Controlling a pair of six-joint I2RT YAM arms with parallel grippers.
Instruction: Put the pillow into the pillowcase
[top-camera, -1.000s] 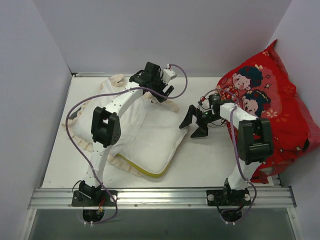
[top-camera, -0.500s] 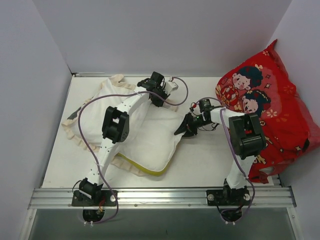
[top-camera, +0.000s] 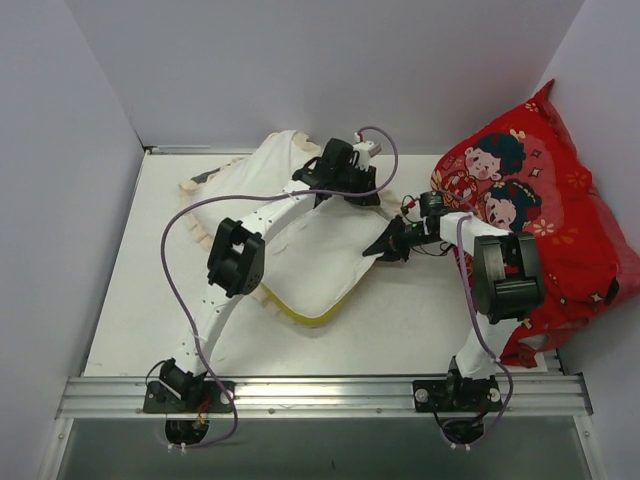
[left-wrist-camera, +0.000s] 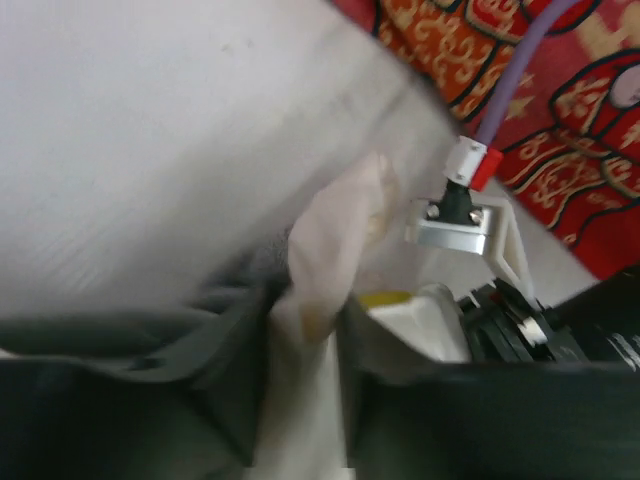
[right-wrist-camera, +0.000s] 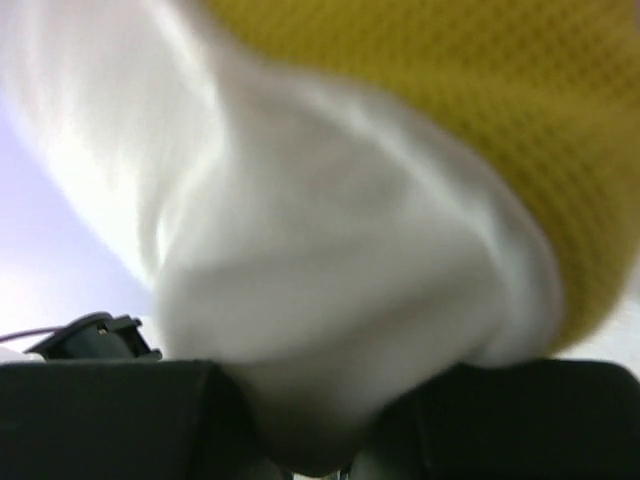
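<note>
The white pillow (top-camera: 320, 260), with a yellow strip (top-camera: 300, 316) along its near edge, lies in the middle of the table, its far end inside the pillowcase (top-camera: 255, 185). My left gripper (top-camera: 345, 178) is at the case's far right corner, and the left wrist view shows it (left-wrist-camera: 305, 420) shut on the cream frill (left-wrist-camera: 330, 250), with dark grey fabric beside it. My right gripper (top-camera: 388, 245) is shut on the pillow's right corner. In the right wrist view the white pillow (right-wrist-camera: 330, 300) bulges between the fingers of that gripper (right-wrist-camera: 320, 450), yellow strip (right-wrist-camera: 450, 100) above.
A big red cartoon cushion (top-camera: 540, 210) leans against the right wall, close behind my right arm, and shows as the red cushion (left-wrist-camera: 560, 130) in the left wrist view. White walls close in the table at the left, back and right. A metal rail (top-camera: 320, 392) runs along the near edge.
Both grippers have shut, the left on the frill and the right on the pillow corner. Pillow and pillowcase have shifted right and towards the back wall, with the case bunched up higher.
</note>
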